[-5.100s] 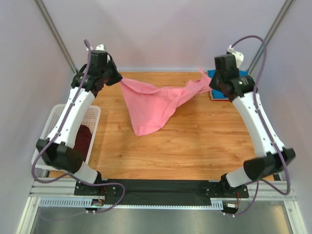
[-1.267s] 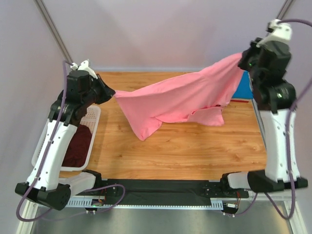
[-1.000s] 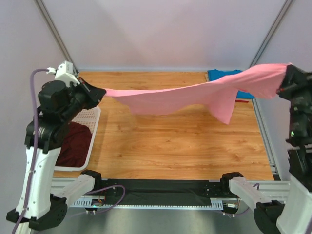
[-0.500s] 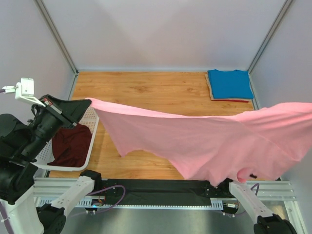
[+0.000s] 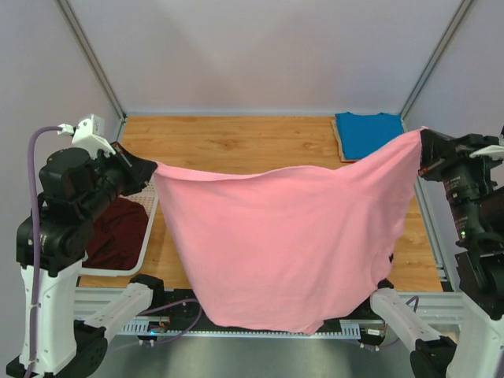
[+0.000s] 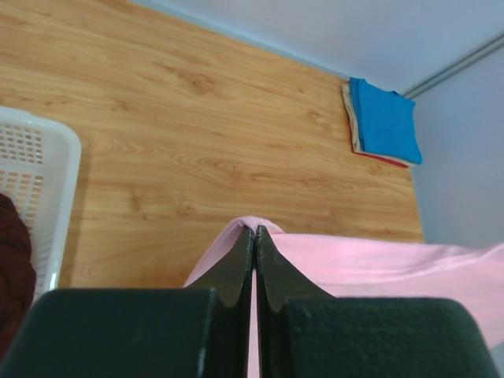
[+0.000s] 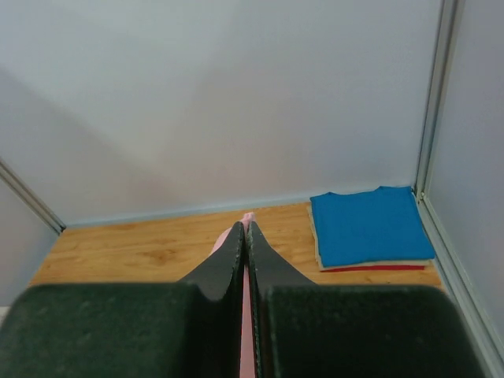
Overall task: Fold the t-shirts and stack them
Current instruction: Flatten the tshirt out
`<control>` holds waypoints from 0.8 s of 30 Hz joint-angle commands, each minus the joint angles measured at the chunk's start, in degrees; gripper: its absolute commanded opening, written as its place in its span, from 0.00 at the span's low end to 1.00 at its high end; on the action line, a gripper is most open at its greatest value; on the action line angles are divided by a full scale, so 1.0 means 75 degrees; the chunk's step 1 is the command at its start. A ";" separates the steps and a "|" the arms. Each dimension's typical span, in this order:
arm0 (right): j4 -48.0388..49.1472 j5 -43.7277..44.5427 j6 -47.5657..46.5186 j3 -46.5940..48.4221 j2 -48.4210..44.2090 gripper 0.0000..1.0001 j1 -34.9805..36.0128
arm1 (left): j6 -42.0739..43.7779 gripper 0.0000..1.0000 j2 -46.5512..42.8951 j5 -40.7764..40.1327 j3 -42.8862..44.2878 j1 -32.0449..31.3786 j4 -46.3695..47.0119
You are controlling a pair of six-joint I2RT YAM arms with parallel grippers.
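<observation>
Bright pink t-shirt of soft fabric hangs in the air as a wide sheet between the two arms, above the near half of the wooden surface. Its upper edge runs from 9 o'clock to 3 o'clock and sags a little in the middle. Its lower hem falls below the near edge of the surface, at 6 o'clock.

The left gripper is at 9 o'clock, raised above the surface. Its jaws are closed tightly on the left end of the upper edge of the pink shirt. In the left wrist view the two black fingers are pressed together, and pink cloth comes out just beyond their tips and spreads toward 3 o'clock.

The right gripper is at 3 o'clock, also raised, and it is closed on the right end of the same edge. In the right wrist view only a small piece of pink shows at the fingertips.

A folded blue t-shirt lies flat in the far right corner of the surface, at about 1 o'clock, well apart from the pink one. A thin red edge shows under its near side.

A white plastic lattice basket stands at the left side of the surface, at 9 o'clock, below the left gripper. A dark maroon t-shirt lies crumpled inside it.
</observation>
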 commanded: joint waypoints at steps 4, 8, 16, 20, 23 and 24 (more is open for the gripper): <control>0.0677 -0.0681 -0.0111 0.0860 0.0102 0.00 0.0001 | 0.0375 0.00 -0.0252 -0.0508 0.0646 0.0047 0.0485; 0.0315 -0.0985 0.0064 0.1095 -0.0144 0.00 0.0001 | 0.0469 0.00 -0.0393 -0.0391 0.0880 0.0047 0.0380; -0.0622 -0.1197 0.0158 0.1645 -0.0870 0.00 -0.0010 | 0.0060 0.00 -0.1025 -0.0026 0.1091 0.0047 -0.0275; -0.1652 -0.1103 0.0322 0.2359 -0.0976 0.00 -0.0010 | 0.0106 0.00 -0.0886 -0.0496 0.1817 0.0047 -0.1504; -0.1970 -0.1186 0.0393 0.2548 -0.0964 0.00 0.0001 | 0.0024 0.00 -0.0850 -0.0286 0.2075 0.0047 -0.1683; -0.1995 -0.1163 0.0463 0.2560 -0.0964 0.00 -0.0010 | -0.0046 0.00 -0.0850 -0.0204 0.2018 0.0047 -0.1648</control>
